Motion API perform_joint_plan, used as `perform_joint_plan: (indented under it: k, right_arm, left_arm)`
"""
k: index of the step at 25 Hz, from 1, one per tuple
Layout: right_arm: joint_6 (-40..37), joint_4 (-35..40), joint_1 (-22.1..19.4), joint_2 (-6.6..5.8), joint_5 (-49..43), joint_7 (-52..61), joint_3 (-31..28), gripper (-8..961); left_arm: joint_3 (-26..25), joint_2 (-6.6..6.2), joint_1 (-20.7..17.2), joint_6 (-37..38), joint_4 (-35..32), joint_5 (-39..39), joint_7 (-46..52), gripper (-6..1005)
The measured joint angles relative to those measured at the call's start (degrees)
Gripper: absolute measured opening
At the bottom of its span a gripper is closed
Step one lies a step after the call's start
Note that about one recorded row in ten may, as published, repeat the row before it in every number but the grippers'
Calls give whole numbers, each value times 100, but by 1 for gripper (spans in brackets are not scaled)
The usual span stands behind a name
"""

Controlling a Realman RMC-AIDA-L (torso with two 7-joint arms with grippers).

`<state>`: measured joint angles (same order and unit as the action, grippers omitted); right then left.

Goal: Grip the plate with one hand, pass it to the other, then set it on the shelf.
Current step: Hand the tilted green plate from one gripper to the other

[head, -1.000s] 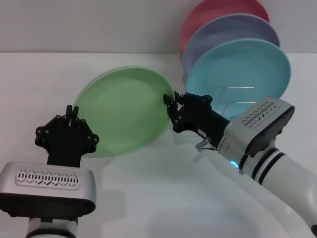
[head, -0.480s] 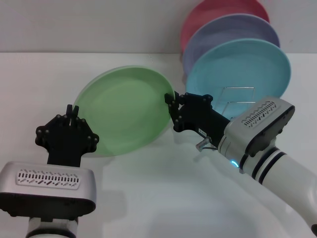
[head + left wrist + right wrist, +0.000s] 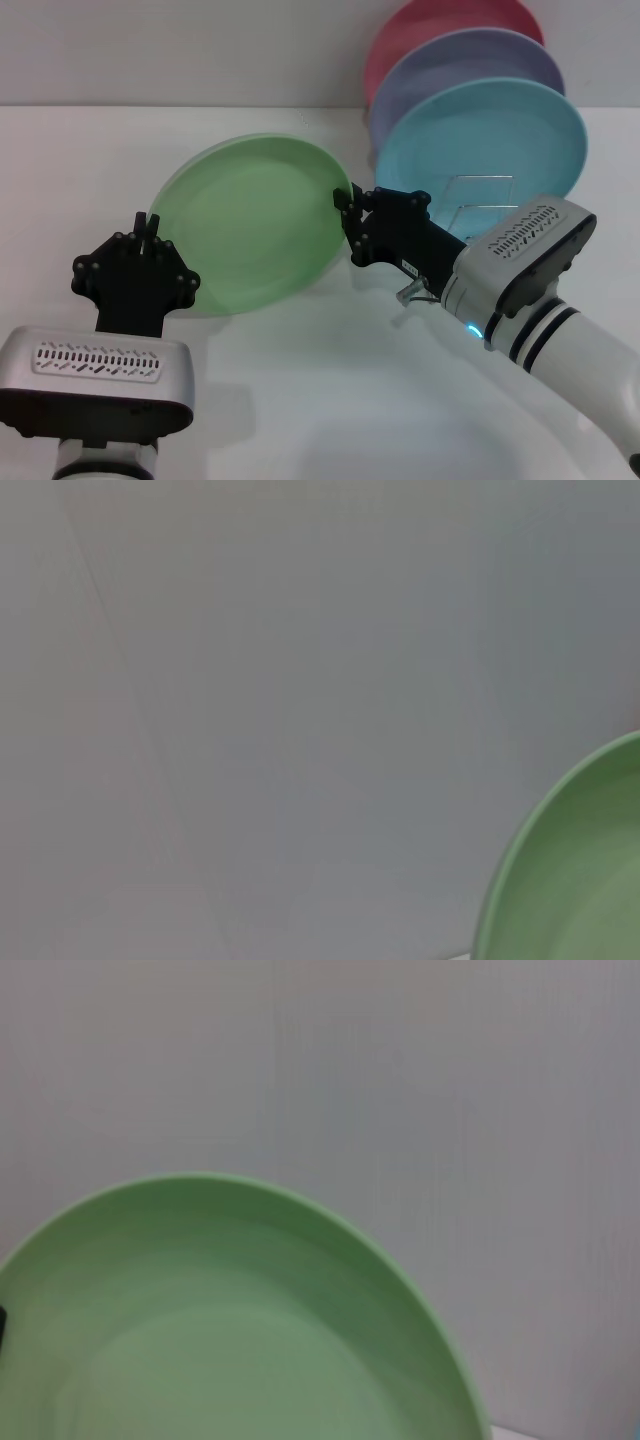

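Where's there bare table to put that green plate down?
Bare table lies left of the green plate, and more between the two arms. It is crowded at the rack holding the turquoise plate, behind the right end effector.

Four plates in all: one light green plate point(image 3: 252, 222), one turquoise plate point(image 3: 487, 145), one lavender plate point(image 3: 470, 66), one pink plate point(image 3: 440, 22). One wire rack point(image 3: 478, 203), as far as shows behind the arm. Two grippers: left gripper point(image 3: 148, 228), right gripper point(image 3: 346, 205)

Black left gripper point(image 3: 143, 236), black right gripper point(image 3: 347, 212), silver vented wrists, white forearm
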<state>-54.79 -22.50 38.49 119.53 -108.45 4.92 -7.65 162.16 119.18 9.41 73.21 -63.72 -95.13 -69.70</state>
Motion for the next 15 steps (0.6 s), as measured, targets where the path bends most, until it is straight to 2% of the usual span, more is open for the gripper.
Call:
perform_joint_plan:
  k: [15]
  right_arm:
    - [-23, -1, -28, 5, 0, -3, -30, 67]
  left_arm:
    - [0, 0, -5, 0, 0, -1, 0, 28]
